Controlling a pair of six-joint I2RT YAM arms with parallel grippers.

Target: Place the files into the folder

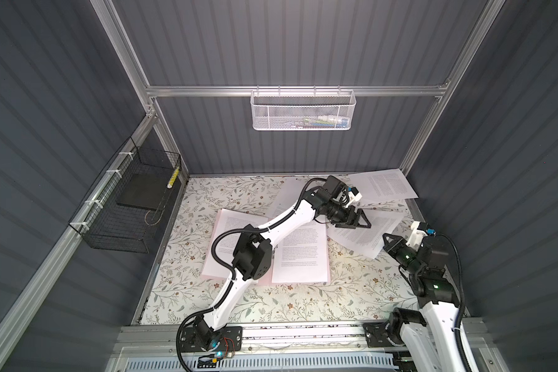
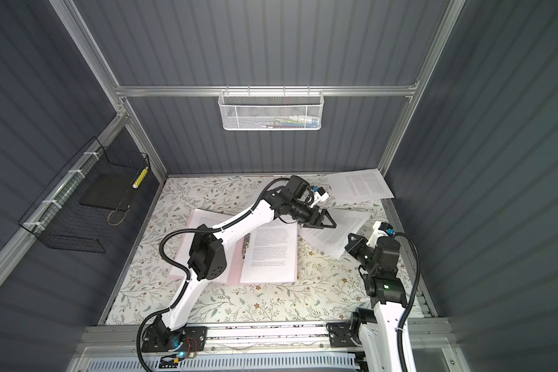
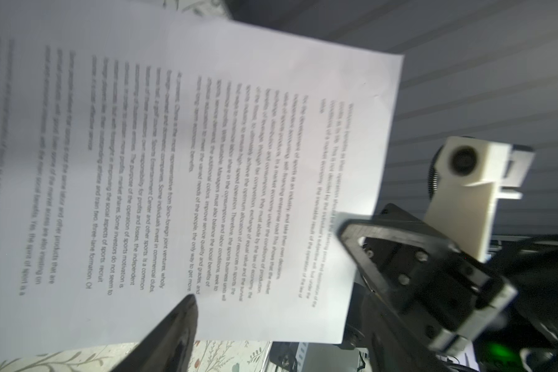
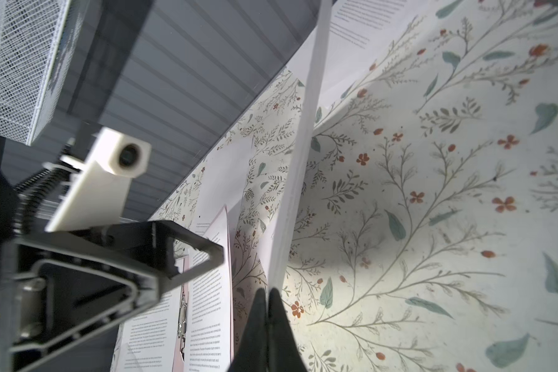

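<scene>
Much of the folder [image 2: 236, 270] hides beneath an arm [image 2: 245, 219].

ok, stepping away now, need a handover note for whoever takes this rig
Right gripper: shut on the edge of one white printed paper sheet, partly lifted, right of the pale pink rectangular folder.
Left gripper: open, at that same sheet.
Folder: open, flat, centre; metal clip on its spine.
Done: printed sheets lie on both halves.
To do: file the held sheet, then the loose sheets at the back; close up.
</scene>
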